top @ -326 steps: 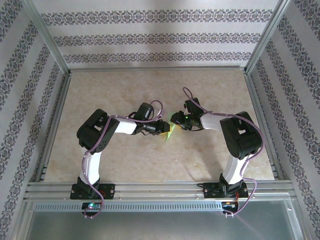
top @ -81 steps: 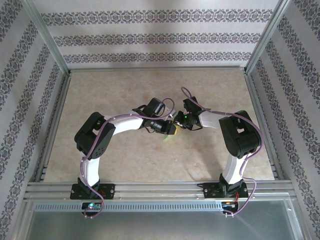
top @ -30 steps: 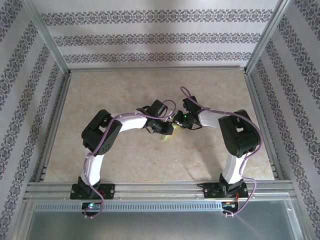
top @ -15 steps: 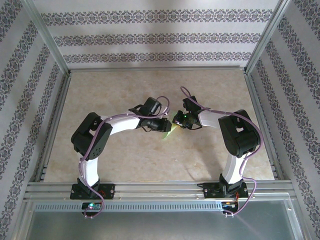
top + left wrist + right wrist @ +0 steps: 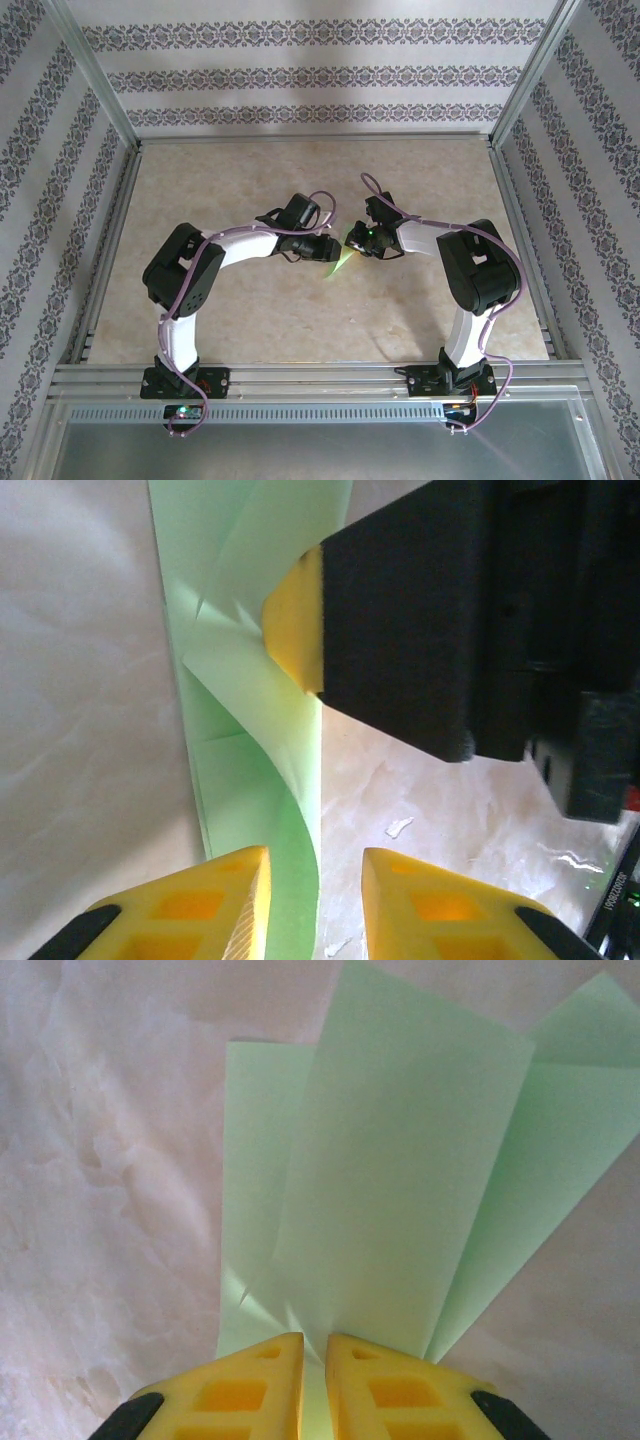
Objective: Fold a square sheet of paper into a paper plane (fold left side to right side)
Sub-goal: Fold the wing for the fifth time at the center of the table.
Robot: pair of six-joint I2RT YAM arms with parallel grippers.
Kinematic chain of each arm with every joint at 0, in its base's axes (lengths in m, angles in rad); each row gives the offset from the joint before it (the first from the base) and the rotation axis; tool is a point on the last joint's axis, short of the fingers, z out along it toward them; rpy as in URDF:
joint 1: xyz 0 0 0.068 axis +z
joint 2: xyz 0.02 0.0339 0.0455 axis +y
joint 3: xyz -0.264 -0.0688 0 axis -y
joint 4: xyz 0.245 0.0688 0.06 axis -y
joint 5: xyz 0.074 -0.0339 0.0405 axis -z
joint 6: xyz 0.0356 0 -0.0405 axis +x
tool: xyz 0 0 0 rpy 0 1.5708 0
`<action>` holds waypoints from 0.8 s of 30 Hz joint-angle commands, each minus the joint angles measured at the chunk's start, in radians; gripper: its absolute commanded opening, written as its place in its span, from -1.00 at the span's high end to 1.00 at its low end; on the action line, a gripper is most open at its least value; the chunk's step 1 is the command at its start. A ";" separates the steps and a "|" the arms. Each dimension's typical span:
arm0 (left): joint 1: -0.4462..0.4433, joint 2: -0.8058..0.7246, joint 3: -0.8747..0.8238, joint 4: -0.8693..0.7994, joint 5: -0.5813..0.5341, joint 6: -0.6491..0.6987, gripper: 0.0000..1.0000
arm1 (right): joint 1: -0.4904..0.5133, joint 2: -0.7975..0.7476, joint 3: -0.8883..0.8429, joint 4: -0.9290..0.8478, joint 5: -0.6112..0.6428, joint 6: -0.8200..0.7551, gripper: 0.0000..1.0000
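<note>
Spanning the cell, the beige marbled tabletop (image 5: 250,310) bears everything. The black-and-yellow right gripper (image 5: 352,240) (image 5: 315,1345) pinches the light green folded paper plane (image 5: 340,265) (image 5: 400,1180) mid-table, fingers narrow. The matching left gripper (image 5: 333,250) (image 5: 315,865) stands parted around the curled paper edge, with the right gripper's body directly ahead.

One sheet of paper (image 5: 342,262) is there, light green and folded; in the right wrist view it fans into at least three overlapping flaps. One table (image 5: 250,180) carries two robot arms, the left arm (image 5: 185,275) and the right arm (image 5: 480,270). There are two grippers, one per arm: the left gripper (image 5: 328,248) and the right gripper (image 5: 355,240). Each has two yellow fingers (image 5: 200,910), four in all. Two purple cables (image 5: 375,190) run along the arms, one on each.
</note>
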 commanded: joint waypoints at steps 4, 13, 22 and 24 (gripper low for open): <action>0.000 0.079 0.049 0.008 0.033 -0.003 0.37 | -0.003 0.031 0.000 -0.060 0.018 -0.010 0.62; 0.003 0.121 0.073 0.004 0.037 0.008 0.59 | -0.003 0.033 0.010 -0.060 0.011 -0.012 0.62; 0.026 0.121 0.018 0.087 0.063 -0.023 0.84 | -0.019 -0.021 0.018 -0.047 -0.008 -0.040 0.44; 0.037 0.120 -0.010 0.146 0.096 -0.052 0.85 | -0.025 -0.051 0.019 -0.047 -0.008 -0.051 0.40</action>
